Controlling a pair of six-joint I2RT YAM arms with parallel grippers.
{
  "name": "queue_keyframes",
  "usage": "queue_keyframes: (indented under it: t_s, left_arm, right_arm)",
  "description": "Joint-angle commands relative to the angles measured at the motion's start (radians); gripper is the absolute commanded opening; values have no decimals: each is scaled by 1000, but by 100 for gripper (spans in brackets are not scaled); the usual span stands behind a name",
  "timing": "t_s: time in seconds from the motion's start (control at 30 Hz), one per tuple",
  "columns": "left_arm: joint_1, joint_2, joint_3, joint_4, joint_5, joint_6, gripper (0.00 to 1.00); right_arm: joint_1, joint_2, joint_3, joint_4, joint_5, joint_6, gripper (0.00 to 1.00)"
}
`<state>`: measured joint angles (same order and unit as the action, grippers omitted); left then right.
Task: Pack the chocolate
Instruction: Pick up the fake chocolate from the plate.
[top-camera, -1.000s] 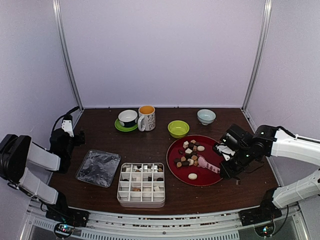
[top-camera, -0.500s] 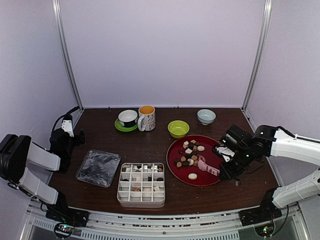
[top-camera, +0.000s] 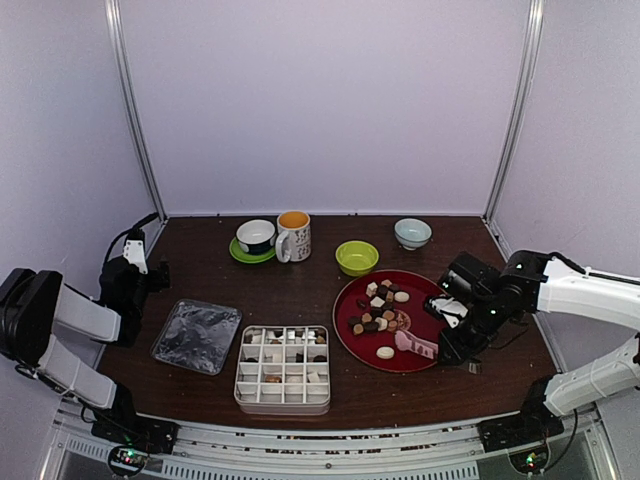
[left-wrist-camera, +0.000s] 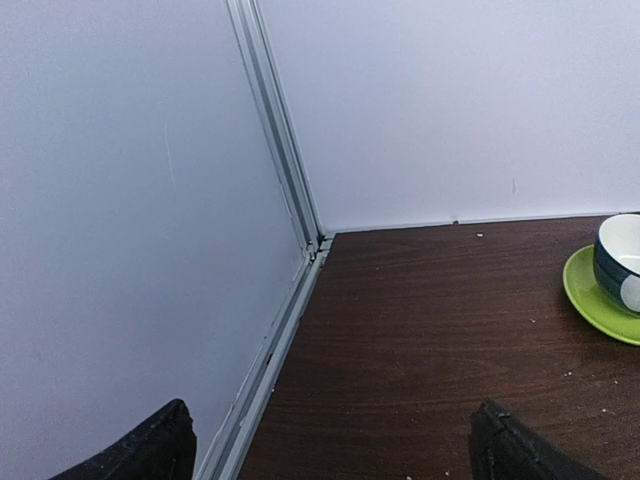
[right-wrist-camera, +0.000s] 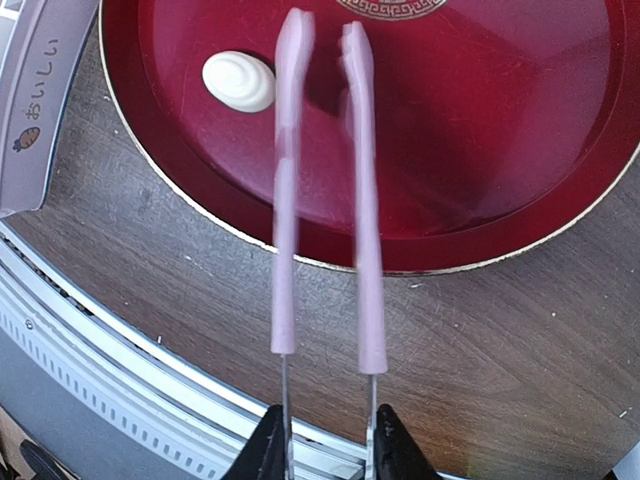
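**Table** (top-camera: 300, 285): dark wood grain; everything below is borne on it.

**Left gripper** (left-wrist-camera: 335, 455): parked at the far left, jaws spread fully, nothing held. It is well apart from the work.

**Right gripper** (right-wrist-camera: 328, 445): closed about the handle end of the pink tongs; nothing else is gripped.

**Red plate** (top-camera: 360, 350): set right of centre, with the loose sweets kept on it.

**Divided box** (top-camera: 283, 406): placed just left of the plate. Some cells are seen filled, others bare.

**Clear plastic lid** (top-camera: 196, 336): laid left of the box, out of the way.

**Mug** (top-camera: 293, 236), **cup and saucer** (top-camera: 256, 237), **green bowl** (top-camera: 357, 257), **pale bowl** (top-camera: 412, 233): ranged along the back, clear of the plate-to-box path.

**Pink tongs** (right-wrist-camera: 287, 200): blurred; the tips are a little apart over the plate's near side, with nothing between them.

**Chocolate** (top-camera: 380, 310): heaped on the plate's far half.
- One cream piece (right-wrist-camera: 238, 81) lies alone, just beside the left tong tip, and is unobstructed.
- The heaped pieces are crowded by their neighbours.
- The pieces are judged light, hard and smooth, so apt to skid or pop free.
- They are best pinched gently across the middle.
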<state>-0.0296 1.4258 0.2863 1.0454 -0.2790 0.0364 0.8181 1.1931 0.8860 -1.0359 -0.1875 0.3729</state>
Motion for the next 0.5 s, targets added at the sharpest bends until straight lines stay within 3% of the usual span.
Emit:
queue_keyframes:
  t_s: [0.0, 0.47]
  left_arm:
    - [7, 5, 15, 36, 7, 10, 98]
    - [7, 5, 14, 37, 6, 8, 98]
  right_arm:
    - [-2, -14, 29, -13, -3, 7, 29]
    - [1, 36, 39, -5, 18, -1, 31]
